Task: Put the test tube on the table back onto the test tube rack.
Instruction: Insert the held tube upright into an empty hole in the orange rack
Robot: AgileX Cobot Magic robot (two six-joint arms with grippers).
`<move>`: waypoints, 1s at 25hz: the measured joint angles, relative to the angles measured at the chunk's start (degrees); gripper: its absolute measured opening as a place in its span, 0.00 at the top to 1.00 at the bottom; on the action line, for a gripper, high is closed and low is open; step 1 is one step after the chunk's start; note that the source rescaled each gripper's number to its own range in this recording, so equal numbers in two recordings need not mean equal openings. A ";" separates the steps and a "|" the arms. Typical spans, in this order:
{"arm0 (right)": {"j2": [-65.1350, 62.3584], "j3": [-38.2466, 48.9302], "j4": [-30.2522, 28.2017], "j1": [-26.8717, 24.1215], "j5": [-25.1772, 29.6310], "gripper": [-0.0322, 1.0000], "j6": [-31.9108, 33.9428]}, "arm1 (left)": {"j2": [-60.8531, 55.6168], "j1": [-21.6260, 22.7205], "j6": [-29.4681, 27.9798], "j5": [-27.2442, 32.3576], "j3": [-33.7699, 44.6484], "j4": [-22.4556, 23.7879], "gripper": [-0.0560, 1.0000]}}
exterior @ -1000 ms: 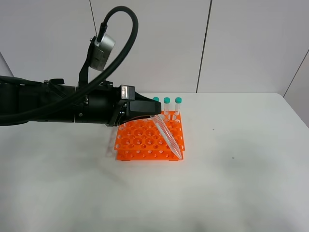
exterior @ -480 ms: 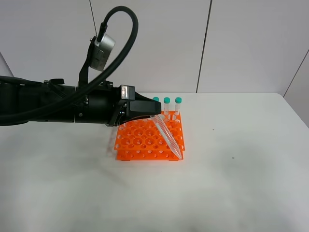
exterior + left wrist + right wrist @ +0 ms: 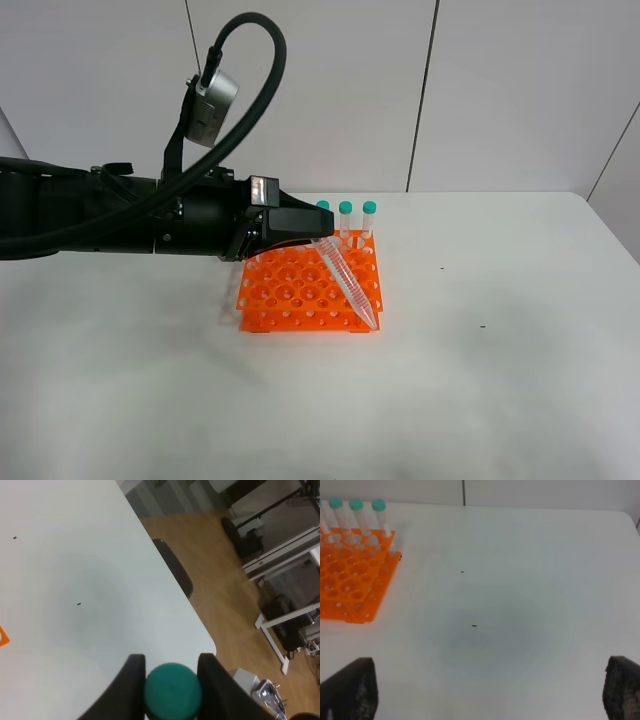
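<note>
My left gripper (image 3: 312,234) is shut on the test tube (image 3: 347,281) at its capped end. The tube slants down to the right, and its conical tip is at the front right corner of the orange test tube rack (image 3: 290,292). I cannot tell whether the tip is in a hole. In the left wrist view the teal cap (image 3: 173,690) sits between the two fingers (image 3: 132,685). More capped tubes (image 3: 345,220) stand in the rack's back row. My right gripper (image 3: 485,692) is open and empty over the table (image 3: 520,580), to the right of the rack (image 3: 350,585).
The black left arm (image 3: 120,215) with its cable loop reaches in from the left above the table (image 3: 480,380). The table's rounded right edge (image 3: 200,625) shows in the left wrist view, with floor and furniture beyond it.
</note>
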 joint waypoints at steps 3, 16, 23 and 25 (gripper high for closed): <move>0.00 0.00 0.08 0.08 0.00 0.00 0.00 | -0.56 0.00 0.00 0.00 0.00 0.00 0.94; 0.00 0.00 0.15 0.08 0.00 0.00 0.00 | -20.01 0.00 -0.18 -8.07 -0.57 5.24 0.94; 0.00 0.00 0.15 0.08 0.00 0.00 0.00 | -25.00 0.00 -0.29 -15.71 -0.57 21.71 0.94; 0.00 0.00 0.15 0.08 0.00 0.00 0.00 | -25.82 -0.13 -3.56 -17.18 -0.63 30.56 0.94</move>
